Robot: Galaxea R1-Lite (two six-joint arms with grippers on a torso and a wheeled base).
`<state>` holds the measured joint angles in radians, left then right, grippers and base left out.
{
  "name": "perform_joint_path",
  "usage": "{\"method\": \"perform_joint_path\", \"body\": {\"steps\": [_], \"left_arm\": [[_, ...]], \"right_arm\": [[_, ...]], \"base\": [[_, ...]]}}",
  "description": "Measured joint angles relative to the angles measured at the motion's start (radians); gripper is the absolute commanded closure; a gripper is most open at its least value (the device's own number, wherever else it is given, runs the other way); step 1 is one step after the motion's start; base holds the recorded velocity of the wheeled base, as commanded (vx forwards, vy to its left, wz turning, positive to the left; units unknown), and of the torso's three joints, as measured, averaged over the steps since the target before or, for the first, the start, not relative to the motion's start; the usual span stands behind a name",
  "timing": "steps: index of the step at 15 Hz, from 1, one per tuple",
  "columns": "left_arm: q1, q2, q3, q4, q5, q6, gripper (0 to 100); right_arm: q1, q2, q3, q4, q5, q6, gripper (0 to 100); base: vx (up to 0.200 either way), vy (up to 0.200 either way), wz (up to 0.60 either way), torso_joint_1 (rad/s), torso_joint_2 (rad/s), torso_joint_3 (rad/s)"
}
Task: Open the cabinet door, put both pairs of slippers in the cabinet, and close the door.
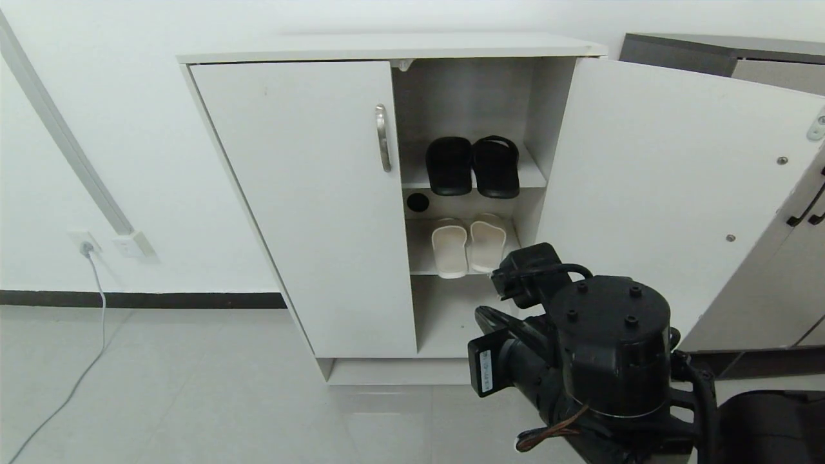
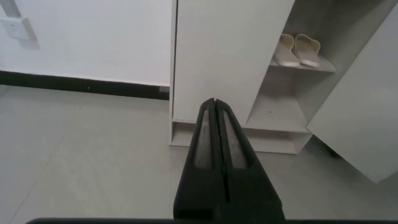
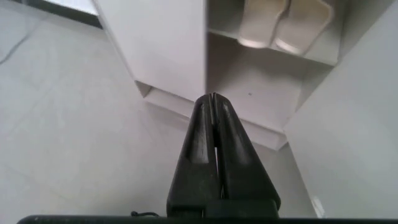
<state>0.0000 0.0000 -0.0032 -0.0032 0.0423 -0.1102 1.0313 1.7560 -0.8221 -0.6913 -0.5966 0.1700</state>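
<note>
With both pinched shut on nothing, our left claw [image 2: 214, 107] and right claw [image 3: 213, 101] hang over the pale tiled floor [image 1: 193, 399]. Ahead, we've got one cabinet [image 1: 387, 46] with two doors: left door [image 1: 303, 206] shut, right door [image 1: 670, 187] swung wide. Inside are two pairs of slippers: the black pair [image 1: 472, 166] on the upper shelf, the cream pair [image 1: 468, 246] one shelf below. Behind are the white wall [image 1: 116, 96], dark skirting [image 1: 142, 299], and one cable [image 1: 97, 322] at a socket [image 1: 84, 243].

The right arm [image 1: 535, 377] is matte black, with a round drum-shaped joint cap [image 1: 609, 322] bearing four small screws [image 1: 635, 291]. A white label [image 1: 485, 375] marks a boxy part. A black cable [image 1: 706, 399] and thin brown wires [image 1: 548, 437] loop below. The left gripper [image 2: 214, 104] and right gripper [image 3: 213, 98] have long black fingers [image 2: 204, 146] with recessed grey panels.
</note>
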Motion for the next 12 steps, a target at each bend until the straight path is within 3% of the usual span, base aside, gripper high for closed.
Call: {"method": "perform_joint_path", "body": {"steps": [10, 12], "left_arm": [[0.000, 0.000, 0.000, 0.000, 0.000, -0.001, 100], [0.000, 0.000, 0.000, 0.001, 0.000, -0.001, 100]], "right_arm": [[-0.007, 0.011, 0.029, -0.007, 0.010, -0.018, 100], [-0.008, 0.012, 0.029, -0.005, 0.010, -0.018, 100]], "base": [[0.000, 0.000, 0.00, 0.000, 0.00, 0.000], [0.000, 0.000, 0.00, 0.002, -0.21, -0.232]]}}
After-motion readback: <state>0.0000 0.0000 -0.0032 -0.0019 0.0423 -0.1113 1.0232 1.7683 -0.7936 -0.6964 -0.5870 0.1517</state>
